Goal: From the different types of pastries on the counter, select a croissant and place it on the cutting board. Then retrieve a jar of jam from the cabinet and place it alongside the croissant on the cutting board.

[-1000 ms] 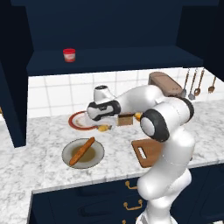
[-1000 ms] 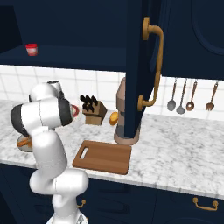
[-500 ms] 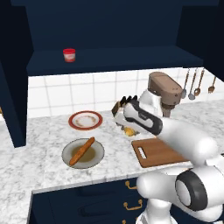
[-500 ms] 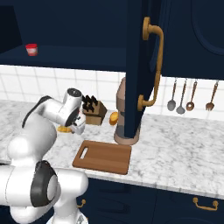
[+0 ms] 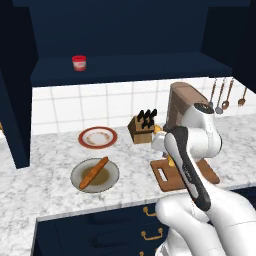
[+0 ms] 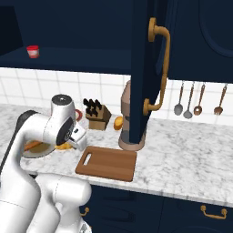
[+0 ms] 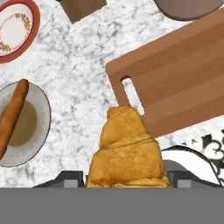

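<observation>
My gripper (image 7: 124, 180) is shut on the golden-yellow croissant (image 7: 126, 151), which hangs over the marbled counter (image 7: 83, 83) just off the slot-handle end of the brown cutting board (image 7: 183, 74). From the right base view the gripper (image 6: 76, 139) hovers left of the cutting board (image 6: 109, 163), with the croissant (image 6: 65, 146) peeking out under it. In the left base view my arm hides most of the croissant (image 5: 171, 161) beside the cutting board (image 5: 164, 175). The red jar of jam (image 5: 79, 62) stands on the shelf of the open navy cabinet (image 5: 130, 67).
A baguette (image 5: 94, 172) lies on a grey plate left of the board. An empty red-rimmed plate (image 5: 98, 136), a knife block (image 5: 142, 127), a bun (image 6: 119, 123) and a brown coffee machine (image 5: 182, 102) stand toward the back. The cabinet door (image 6: 142, 68) hangs open above the machine.
The arm has swung right from the red-rimmed plate, carrying the croissant to the handle end of the cutting board. That plate is left empty.
</observation>
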You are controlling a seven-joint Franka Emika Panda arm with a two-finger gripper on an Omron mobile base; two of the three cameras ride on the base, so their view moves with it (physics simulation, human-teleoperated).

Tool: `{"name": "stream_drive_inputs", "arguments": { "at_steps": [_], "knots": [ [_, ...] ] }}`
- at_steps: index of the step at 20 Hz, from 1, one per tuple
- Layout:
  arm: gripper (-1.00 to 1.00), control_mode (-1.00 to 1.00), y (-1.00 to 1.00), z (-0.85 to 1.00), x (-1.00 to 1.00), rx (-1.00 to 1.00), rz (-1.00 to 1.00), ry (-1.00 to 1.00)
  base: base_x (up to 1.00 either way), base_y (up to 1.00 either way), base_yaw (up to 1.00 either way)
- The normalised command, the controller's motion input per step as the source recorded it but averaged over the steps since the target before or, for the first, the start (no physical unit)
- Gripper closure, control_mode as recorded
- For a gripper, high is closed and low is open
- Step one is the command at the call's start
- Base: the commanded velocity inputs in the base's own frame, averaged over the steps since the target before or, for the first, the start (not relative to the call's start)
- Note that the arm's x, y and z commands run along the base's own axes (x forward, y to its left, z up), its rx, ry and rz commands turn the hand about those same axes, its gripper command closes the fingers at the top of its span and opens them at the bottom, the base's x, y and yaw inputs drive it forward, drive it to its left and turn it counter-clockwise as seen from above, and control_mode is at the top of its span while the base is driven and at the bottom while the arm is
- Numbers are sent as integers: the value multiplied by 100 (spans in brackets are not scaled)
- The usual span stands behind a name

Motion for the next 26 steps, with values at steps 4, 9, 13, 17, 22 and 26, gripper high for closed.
{"name": "stream_drive_inputs", "arguments": {
  "at_steps": [4, 9, 13, 17, 22, 26],
  "knots": [
    [100, -100, -57, 15, -25, -27, -22, 20, 0, 0, 0],
    [100, -100, -77, 0, 30, -19, -30, 13, 0, 0, 0],
    [100, -100, -79, 0, 56, -13, -25, 13, 0, 0, 0],
    [100, -100, -58, -27, 55, -2, -17, 3, 0, 0, 0],
    [100, -100, -68, -60, 28, 6, -10, 0, 0, 0, 0],
    [100, -100, -74, -59, 18, 0, -8, 0, 0, 0, 0]
  ]
}}
